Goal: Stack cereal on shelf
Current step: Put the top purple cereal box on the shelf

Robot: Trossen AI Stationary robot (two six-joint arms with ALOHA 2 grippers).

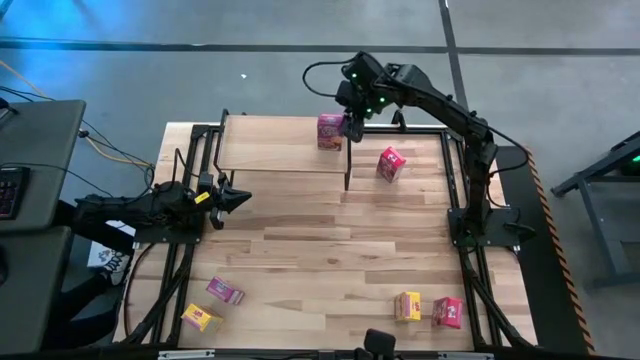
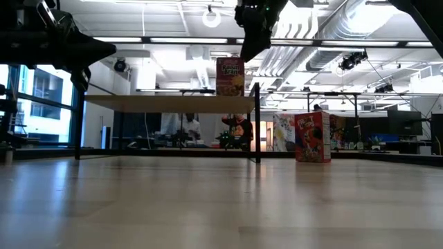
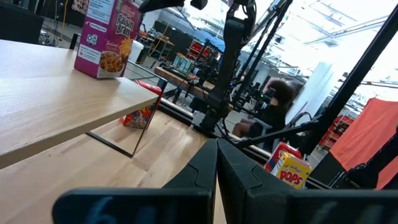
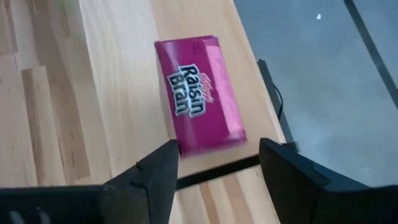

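Upper centre of high view: one pink cereal box [image 1: 330, 130] stands on shelf [image 1: 270, 145], right gripper [image 1: 352, 112] above it w/ fingers apart. Five boxes left on table [image 1: 330, 250]. Left gripper [image 1: 238, 200] idle at mid-left, fingers together.

high view: straight down over the whole table [image 1: 330, 250]
low view: tabletop level, facing the shelf [image 2: 173, 102]
right wrist view: close above the Raisin Bran box [image 4: 202, 93], shared by all 4 views
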